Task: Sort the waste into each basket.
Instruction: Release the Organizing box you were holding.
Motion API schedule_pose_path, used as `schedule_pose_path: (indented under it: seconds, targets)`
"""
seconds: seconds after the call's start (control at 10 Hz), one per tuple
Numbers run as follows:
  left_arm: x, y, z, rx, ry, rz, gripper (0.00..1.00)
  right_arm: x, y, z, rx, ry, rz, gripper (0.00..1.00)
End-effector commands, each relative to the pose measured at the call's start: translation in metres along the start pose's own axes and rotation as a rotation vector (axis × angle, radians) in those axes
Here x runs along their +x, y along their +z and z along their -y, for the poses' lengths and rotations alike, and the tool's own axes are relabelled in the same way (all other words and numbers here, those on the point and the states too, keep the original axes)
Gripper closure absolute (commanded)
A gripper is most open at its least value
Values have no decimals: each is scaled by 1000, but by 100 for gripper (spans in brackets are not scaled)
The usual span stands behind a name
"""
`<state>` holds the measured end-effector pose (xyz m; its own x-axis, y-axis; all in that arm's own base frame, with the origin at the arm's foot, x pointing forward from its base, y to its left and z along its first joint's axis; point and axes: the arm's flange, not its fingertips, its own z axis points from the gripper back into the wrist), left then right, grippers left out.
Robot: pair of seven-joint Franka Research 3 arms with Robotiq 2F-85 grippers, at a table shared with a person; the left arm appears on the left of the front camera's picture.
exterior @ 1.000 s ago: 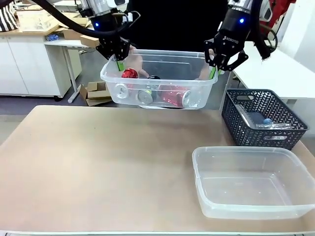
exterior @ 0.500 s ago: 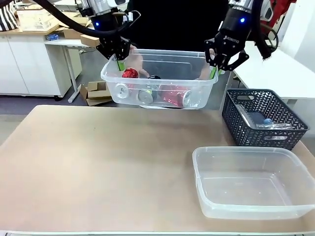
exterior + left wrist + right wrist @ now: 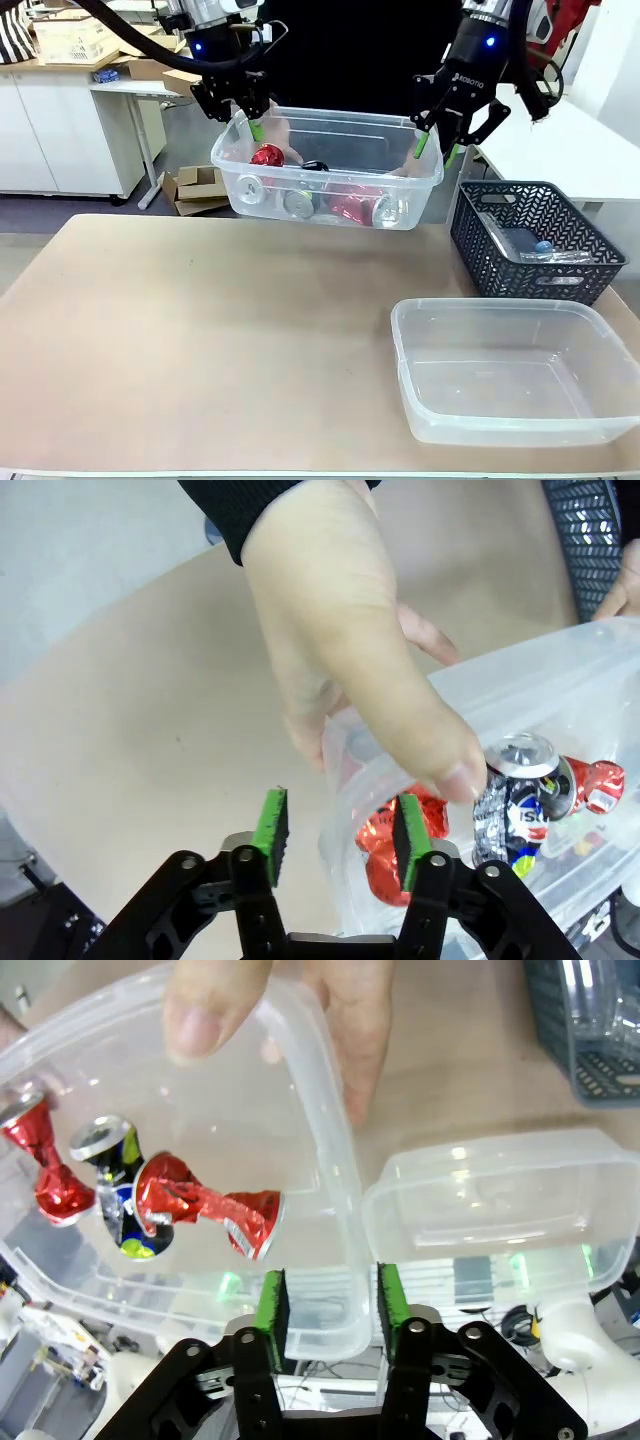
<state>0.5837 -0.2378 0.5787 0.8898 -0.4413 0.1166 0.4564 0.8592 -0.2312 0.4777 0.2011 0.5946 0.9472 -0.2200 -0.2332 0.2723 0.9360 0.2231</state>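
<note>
A clear tub basket (image 3: 340,113) hangs above the table's far edge, a person's hands (image 3: 350,630) gripping both ends. Several crushed cans lie in it: a red can (image 3: 265,155), a red can (image 3: 205,1205), a silver and blue can (image 3: 520,790). My left gripper (image 3: 250,125) is open astride the tub's left rim (image 3: 335,770), one pad inside and one outside. My right gripper (image 3: 432,150) is open too, its pads on either side of the right rim (image 3: 330,1330). A second clear basket (image 3: 490,303) stands empty at the front right.
A dark grey lattice basket (image 3: 470,205) sits at the right edge behind the empty tub, with a clear bottle (image 3: 530,245) in it. The person's thumb (image 3: 200,1010) and fingers hook over the tub's right rim. Bare tabletop (image 3: 200,330) spans the left and middle.
Both grippers have gone from shut on the tub's rims to open. The tub, in the person's hands, has shifted slightly right and settled a little lower.
</note>
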Motion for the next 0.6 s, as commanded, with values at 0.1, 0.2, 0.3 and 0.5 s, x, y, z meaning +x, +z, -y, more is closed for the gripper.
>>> schedule_pose_path:
  seconds: [0.1,0.2,0.3,0.5]
  targets:
    - [-5,7,-1,19,21,7,0,-2,3,3,6,-11,40,0]
    - [-5,8,-2,18,21,6,0,-3,4,5,11,-15,49,0]
    - [-5,9,-2,16,17,7,0,-4,5,6,14,-18,55,0]
    - [-7,10,-1,-4,17,27,0,-2,4,3,3,-17,54,0]
